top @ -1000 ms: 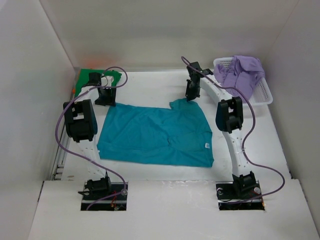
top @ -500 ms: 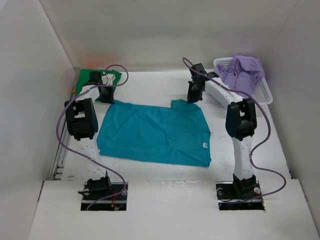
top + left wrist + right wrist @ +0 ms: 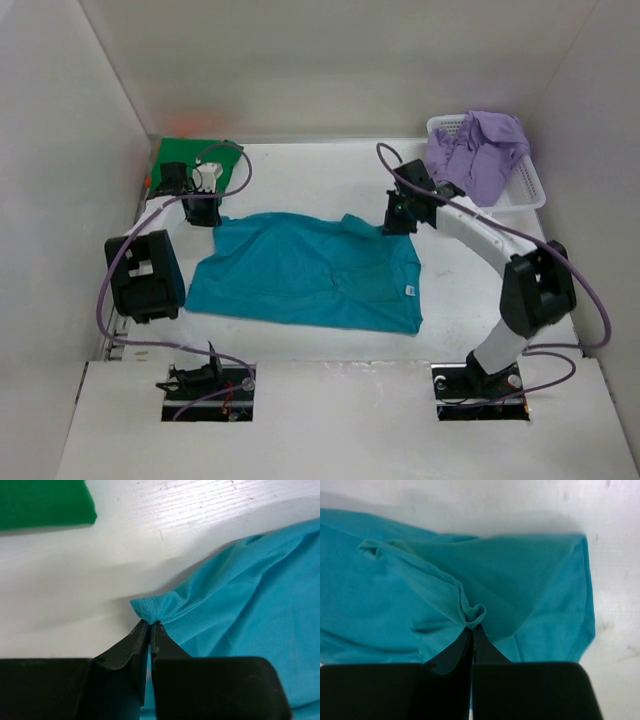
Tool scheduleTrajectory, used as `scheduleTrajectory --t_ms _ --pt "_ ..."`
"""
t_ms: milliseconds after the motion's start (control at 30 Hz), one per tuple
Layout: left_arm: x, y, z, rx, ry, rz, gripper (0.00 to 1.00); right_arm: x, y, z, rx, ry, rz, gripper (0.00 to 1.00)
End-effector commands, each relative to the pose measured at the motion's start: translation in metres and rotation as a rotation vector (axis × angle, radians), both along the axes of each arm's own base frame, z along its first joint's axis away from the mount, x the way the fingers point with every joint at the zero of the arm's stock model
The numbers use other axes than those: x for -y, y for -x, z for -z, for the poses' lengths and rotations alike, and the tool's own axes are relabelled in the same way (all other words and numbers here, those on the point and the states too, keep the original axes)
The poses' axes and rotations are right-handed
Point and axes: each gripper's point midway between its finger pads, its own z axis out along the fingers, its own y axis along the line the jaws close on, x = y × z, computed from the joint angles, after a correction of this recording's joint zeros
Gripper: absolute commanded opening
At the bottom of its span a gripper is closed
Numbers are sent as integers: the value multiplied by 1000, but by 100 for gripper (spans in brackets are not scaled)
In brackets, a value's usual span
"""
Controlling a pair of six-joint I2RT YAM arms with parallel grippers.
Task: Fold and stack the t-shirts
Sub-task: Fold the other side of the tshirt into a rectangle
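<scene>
Left end effector (image 3: pixel 150 625) and right end effector (image 3: pixel 472 627) are both clenched on the teal t-shirt (image 3: pixel 310 275), each pinching a small gather of cloth between jaws that stand pressed together. Nearest the arm bases, the shirt's near edge lies flat on the white bench (image 3: pixel 320 170), running from the left arm across to the right, with a small white label (image 3: pixel 409 290) showing near its right near corner. Most of the shirt is spread across the middle of the bench, with light wrinkles toward its far side. At the far left corner, the left end effector (image 3: pixel 203 215) grips the very tip of the fabric, which bunches into a short peak at the fingertips in the left wrist view. At the far right, the right end effector (image 3: pixel 398 222) holds a puckered ridge of cloth; from the right wrist view a fold runs leftward from that pinch, and a sleeve spreads to the right. Beyond the left end effector, the dark green t-shirt (image 3: pixel 190 152) lies flat in the far left corner, apart from the teal one. In the far right corner, the lavender t-shirt (image 3: pixel 480 150) sits crumpled in a white lattice basket (image 3: pixel 530 185), draping over its rim.
</scene>
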Motion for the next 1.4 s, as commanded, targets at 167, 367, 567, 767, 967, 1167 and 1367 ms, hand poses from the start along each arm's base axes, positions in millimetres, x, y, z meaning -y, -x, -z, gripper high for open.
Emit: scheduleTrajectory --t_ms 167,367,567,767,967,1167,1367 --pt "-21 21 -46 191 -130 59 3 16 59 4 57 -46 70 0" --pt "-17 45 -51 227 -190 130 5 20 80 11 61 -67 103 0" --pt "-9 34 -72 317 -253 203 8 20 86 13 65 -67 115 0" --pt "2 18 -87 356 -255 235 9 9 88 13 66 -70 98 0" --pt "18 92 -48 180 -226 351 19 6 111 29 36 -70 95 0" --pt "24 163 -22 -42 -154 434 35 -3 118 38 25 -82 78 0" --pt "14 139 -58 23 -116 333 53 -3 118 41 29 -85 78 0"
